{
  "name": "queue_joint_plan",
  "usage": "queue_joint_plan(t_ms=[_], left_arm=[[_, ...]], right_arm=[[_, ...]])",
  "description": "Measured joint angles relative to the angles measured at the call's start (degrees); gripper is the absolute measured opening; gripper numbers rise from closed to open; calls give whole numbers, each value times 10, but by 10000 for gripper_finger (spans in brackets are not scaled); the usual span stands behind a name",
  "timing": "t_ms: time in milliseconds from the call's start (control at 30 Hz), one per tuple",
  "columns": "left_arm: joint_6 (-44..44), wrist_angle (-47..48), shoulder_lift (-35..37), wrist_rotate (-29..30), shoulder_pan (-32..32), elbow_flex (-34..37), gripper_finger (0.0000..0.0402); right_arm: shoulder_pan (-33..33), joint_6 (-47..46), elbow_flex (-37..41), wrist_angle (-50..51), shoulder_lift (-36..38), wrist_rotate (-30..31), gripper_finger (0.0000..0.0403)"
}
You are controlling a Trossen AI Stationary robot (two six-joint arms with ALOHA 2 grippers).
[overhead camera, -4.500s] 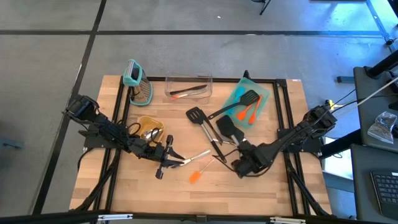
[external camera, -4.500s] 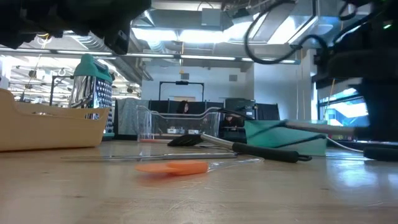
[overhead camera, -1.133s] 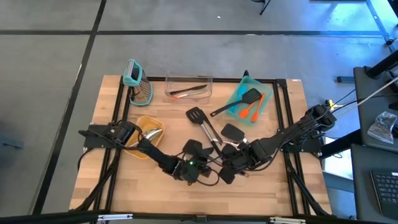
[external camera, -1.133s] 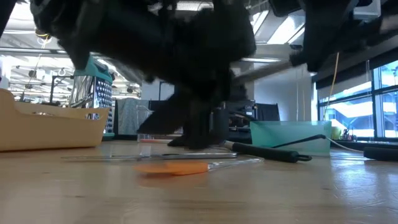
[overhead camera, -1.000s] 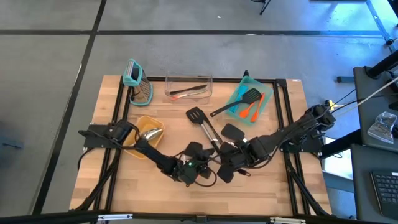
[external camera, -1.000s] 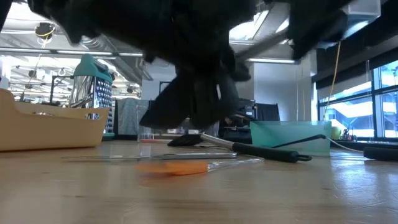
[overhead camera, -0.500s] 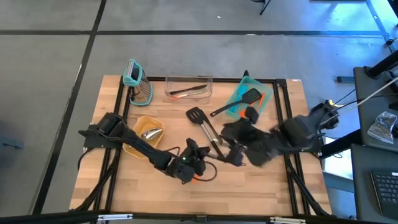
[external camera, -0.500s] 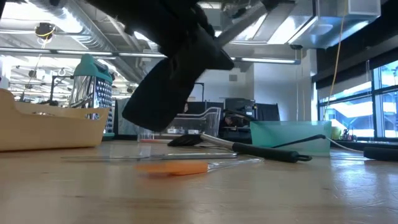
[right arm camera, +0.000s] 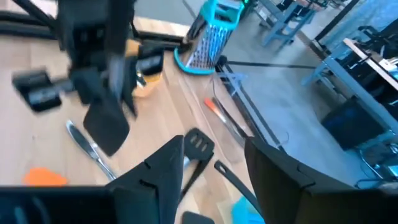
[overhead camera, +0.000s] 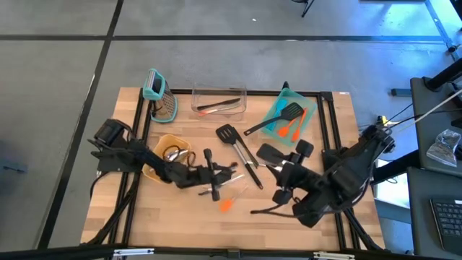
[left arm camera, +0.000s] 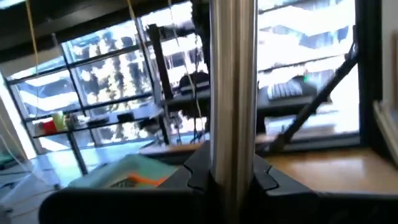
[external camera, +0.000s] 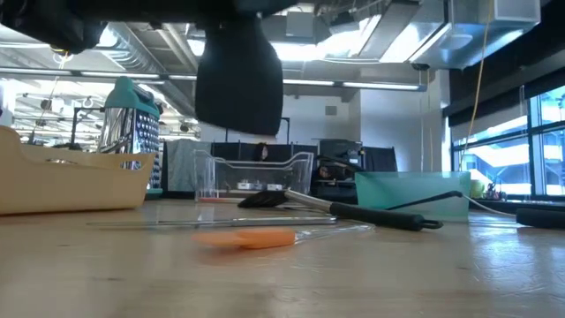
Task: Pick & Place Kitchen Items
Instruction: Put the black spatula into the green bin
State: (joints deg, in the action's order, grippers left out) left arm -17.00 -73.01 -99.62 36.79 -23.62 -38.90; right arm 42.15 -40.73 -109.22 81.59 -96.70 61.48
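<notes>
High view: clear bin (overhead camera: 219,101) at the worktop's (overhead camera: 159,217) far edge holds two thin utensils, one black and one orange-tipped. Teal tray (overhead camera: 307,108) holds a black turner (overhead camera: 287,113) and orange spatulas (overhead camera: 287,131). Yellow bowl (overhead camera: 177,143) holds a silver scoop (overhead camera: 172,154). Left end effector (overhead camera: 211,175) sits just beside the bowl, pinching the metal handle of a black turner (external camera: 238,79) lifted off the worktop. Right end effector (overhead camera: 291,173) is at the front right, fingers spread, nothing in them. Orange spatula (overhead camera: 227,204) lies on the worktop. A second ago both end effectors crowded together front centre. They have since separated, and the left has drawn back toward the bowl.
</notes>
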Motion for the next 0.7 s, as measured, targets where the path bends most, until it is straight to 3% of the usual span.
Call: queue_joint_plan(t_ms=[133, 233, 500, 700], left_arm=[[0, -68, 6, -3, 13, 1, 32], [-2, -111, 6, 32, 26, -14, 32], [-7, -152, 6, 77, 72, -42, 32], [3, -168, 6, 85, 90, -42, 32]], right_arm=[[2, -56, 54, -4, 0, 23, 172], [3, -129, 100, -6, 0, 71, 172], [6, -342, 248, -61, 0, 282, 172], [-37, -409, 320, -145, 1, 286, 172]])
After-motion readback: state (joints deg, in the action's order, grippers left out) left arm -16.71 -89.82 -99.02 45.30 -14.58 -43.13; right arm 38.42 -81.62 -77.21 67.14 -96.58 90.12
